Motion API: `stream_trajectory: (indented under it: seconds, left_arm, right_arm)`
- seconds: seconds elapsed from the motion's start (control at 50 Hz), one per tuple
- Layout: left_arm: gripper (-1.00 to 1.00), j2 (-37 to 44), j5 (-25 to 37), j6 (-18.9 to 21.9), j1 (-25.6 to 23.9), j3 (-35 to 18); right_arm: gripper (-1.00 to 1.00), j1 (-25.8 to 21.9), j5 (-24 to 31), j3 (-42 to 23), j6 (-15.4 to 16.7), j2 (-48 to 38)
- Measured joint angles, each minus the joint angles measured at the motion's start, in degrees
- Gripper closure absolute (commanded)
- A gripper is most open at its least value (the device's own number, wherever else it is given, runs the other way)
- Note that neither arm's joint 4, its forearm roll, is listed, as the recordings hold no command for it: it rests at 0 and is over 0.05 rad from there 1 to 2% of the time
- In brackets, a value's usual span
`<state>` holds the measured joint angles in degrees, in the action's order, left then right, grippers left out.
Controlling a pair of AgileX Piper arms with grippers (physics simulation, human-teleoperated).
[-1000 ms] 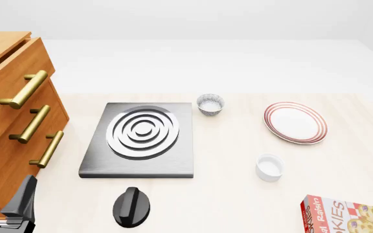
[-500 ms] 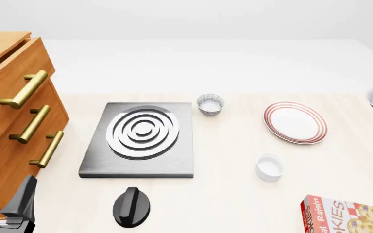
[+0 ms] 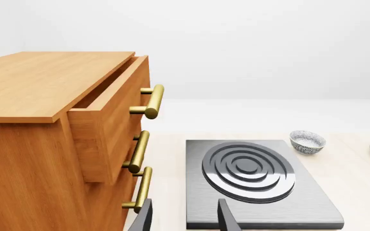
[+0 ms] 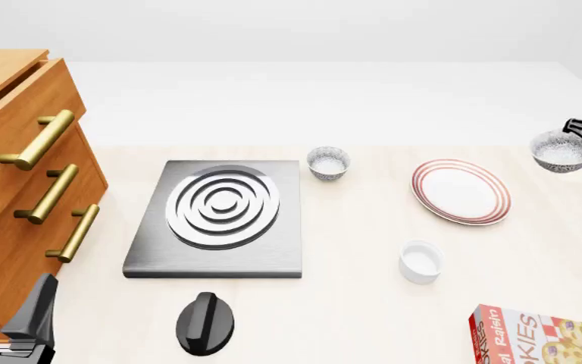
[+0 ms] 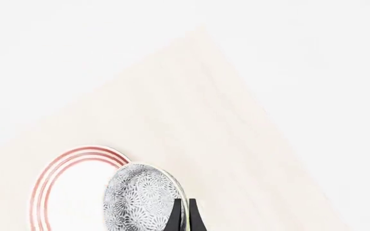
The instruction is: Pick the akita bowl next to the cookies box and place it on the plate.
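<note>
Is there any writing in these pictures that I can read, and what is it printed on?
"Raisin", white letters running sideways on the red cookies box at the near right table edge.
"KIES", the visible end of a larger word on the same box; the rest is cut off by the picture's edge.
No other writing shows on anything else in any view.

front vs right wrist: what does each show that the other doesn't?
Front only: stove, knob, drawers, white cup, cookies box, second bowl, left gripper. Right wrist only: the speckled inside of the held bowl up close, with the fingers pinching its rim. Both: the plate, the held bowl, the table.
</note>
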<state>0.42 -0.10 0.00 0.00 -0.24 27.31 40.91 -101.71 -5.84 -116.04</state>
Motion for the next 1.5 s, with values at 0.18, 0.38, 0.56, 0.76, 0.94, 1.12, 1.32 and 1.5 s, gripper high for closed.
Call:
stream_trajectory:
  seconds: [0.18,0.38,0.56,0.76,0.94,1.12,1.32,1.5]
  left_arm:
    - [-1.00,0.00,0.00,0.00,0.00,0.00]
    - [-1.00,0.00,0.00,0.00,0.00,0.00]
    - [-1.00,0.00,0.00,0.00,0.00,0.00]
    - [-1.00,0.00,0.00,0.00,0.00,0.00]
    - [-1.00,0.00,0.00,0.00,0.00,0.00]
    - [-1.00,0.00,0.00,0.00,0.00,0.00]
    - [-1.00,0.00,0.00,0.00,0.00,0.00]
    - [-1.00,0.00,0.00,0.00,0.00,0.00]
  right_arm:
    - [1.00,-1.76,-0.64,0.12,-2.73,-1.29]
    - [1.00,-4.06,-2.24,0.69,-6.28,-2.64]
    - [1.00,-6.14,-3.81,1.09,-9.13,-3.71]
    - [1.00,-7.97,-5.22,1.49,-11.55,-4.58]
    - [1.00,-9.63,-6.48,2.47,-13.21,-4.54]
    - [1.00,-11.35,-7.75,3.96,-14.61,-3.79]
    - [1.00,-13.00,-9.11,6.27,-15.78,-2.26]
    - [1.00,-14.26,-10.43,8.76,-16.54,-0.99]
